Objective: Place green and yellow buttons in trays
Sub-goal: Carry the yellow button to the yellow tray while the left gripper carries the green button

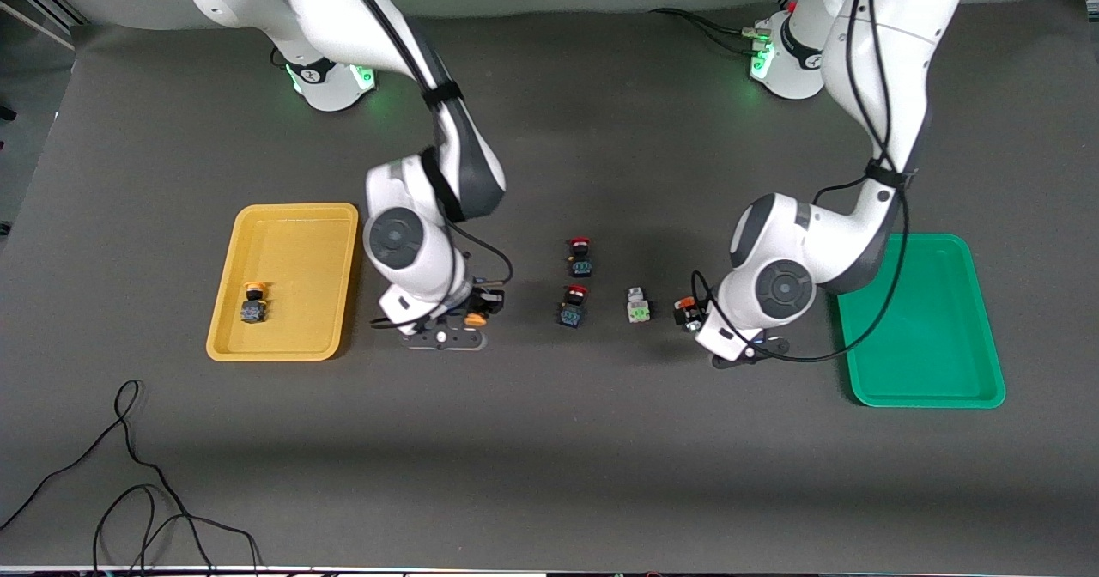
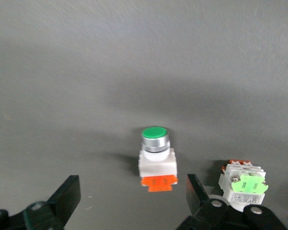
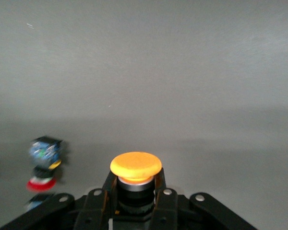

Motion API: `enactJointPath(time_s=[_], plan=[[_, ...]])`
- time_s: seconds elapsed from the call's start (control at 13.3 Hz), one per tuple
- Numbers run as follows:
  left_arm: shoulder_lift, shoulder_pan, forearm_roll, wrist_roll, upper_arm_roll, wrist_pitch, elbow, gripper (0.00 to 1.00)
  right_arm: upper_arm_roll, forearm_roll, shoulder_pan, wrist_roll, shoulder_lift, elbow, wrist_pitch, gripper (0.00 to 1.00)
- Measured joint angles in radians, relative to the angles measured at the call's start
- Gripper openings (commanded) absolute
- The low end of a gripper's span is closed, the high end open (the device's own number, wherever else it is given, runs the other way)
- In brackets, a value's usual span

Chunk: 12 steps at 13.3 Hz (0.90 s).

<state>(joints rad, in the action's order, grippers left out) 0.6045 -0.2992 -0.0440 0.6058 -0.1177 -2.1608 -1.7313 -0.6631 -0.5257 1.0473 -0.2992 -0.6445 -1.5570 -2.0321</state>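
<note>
- Mustard-yellow tray (image 1: 296, 216) lies toward the right arm's end of the table, and one black-bodied button with an orange-yellow cap (image 1: 253, 301) rests inside it, near the tray's outer long side.
- Bright green tray (image 1: 944, 371) lies toward the left arm's end of the table with nothing visible in it.
- Right gripper (image 1: 475, 309) is raised between the yellow tray and the middle row of buttons, its fingers (image 3: 159, 191) closed on a second orange-yellow-capped button (image 3: 136, 165), pinching the body just under the cap.
- Left gripper (image 1: 700, 315) is still above the table near the green tray, its fingers (image 2: 198, 194) spread wide and gripping nothing.
- White-bodied button with a green cap and orange-red block (image 2: 157, 158) stands on the table below those open fingers, apart from both.
- White-grey button with a light-green block (image 1: 636, 305) lies just beside it, toward the table's middle.
- Two black-bodied switches with red caps (image 1: 577, 281) lie in the middle of the table, one farther from the front camera than the other, between the two grippers.
- Black cable (image 1: 129, 474) trails over the table's near edge toward the right arm's end.
</note>
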Motion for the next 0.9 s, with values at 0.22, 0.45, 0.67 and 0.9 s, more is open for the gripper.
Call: enactJointPath(time_s=[0.22,0.45,0.67,0.9], plan=[[0.027,-0.019,0.001,0.011,0.000,-0.012,-0.003,0.40,-0.065,0.082,-0.002,0.047,0.112,0.034,0.177,0.20],[0.032,-0.019,0.001,0.011,0.003,-0.021,-0.009,0.36,-0.198,0.111,-0.005,0.253,0.164,0.004,0.261,0.20],[0.024,-0.019,0.001,0.011,0.003,-0.027,-0.009,0.37,-0.367,0.130,-0.010,0.534,0.182,-0.085,0.268,0.20],[0.026,-0.019,0.001,0.011,0.003,-0.029,-0.010,0.26,-0.466,0.134,-0.022,0.715,0.194,-0.181,0.242,0.20]])
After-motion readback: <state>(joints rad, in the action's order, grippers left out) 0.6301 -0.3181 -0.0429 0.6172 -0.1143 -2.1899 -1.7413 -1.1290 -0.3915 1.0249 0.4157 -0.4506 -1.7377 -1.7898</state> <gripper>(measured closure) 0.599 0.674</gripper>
